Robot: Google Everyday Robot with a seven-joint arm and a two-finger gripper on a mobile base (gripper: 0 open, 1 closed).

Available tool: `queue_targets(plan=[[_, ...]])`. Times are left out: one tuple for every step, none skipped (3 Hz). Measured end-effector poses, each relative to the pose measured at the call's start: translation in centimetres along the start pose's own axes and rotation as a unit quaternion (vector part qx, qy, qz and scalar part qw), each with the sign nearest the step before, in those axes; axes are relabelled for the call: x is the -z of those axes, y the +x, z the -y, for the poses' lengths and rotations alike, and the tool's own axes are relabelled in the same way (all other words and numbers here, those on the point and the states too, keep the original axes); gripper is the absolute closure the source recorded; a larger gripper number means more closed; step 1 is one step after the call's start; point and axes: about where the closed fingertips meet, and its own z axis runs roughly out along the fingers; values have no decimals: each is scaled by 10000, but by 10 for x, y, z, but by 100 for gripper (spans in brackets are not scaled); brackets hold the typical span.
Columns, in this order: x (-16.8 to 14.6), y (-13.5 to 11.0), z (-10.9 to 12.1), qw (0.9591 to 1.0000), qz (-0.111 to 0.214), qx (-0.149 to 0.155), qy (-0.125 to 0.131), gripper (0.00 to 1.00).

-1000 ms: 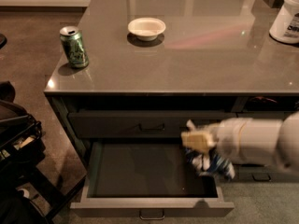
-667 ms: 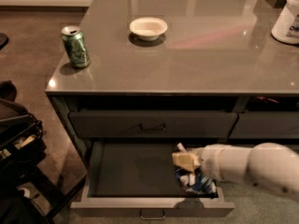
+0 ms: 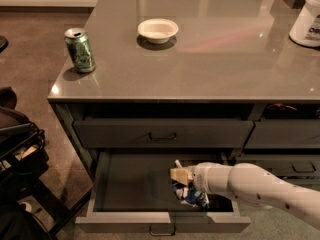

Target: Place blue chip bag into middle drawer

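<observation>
Halfway back in the open middle drawer [image 3: 125, 219], pinches the blue chip bag [image 3: 191, 196] tight in the gripper [image 3: 181, 176], right of centre.

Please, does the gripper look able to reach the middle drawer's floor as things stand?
Probably yes: the middle drawer is pulled out, and the gripper is inside it, holding the blue chip bag.

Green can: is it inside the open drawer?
No, the green can stands on the countertop; the hand reaches into the middle drawer.

Chip bag [image 3: 191, 196] blue/wht; gripper [image 3: 181, 176] tan, in dk-grey mid drawer [image 3: 131, 184]; can [image 3: 80, 50] grn.
</observation>
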Motion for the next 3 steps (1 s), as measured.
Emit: queue_targets(plan=[[-37,-9,1,9998,85,148,-125,100],[-65,10,1,9996,-144,136,-211,100],[-85,33,2,9987,-432,142,-242,100]])
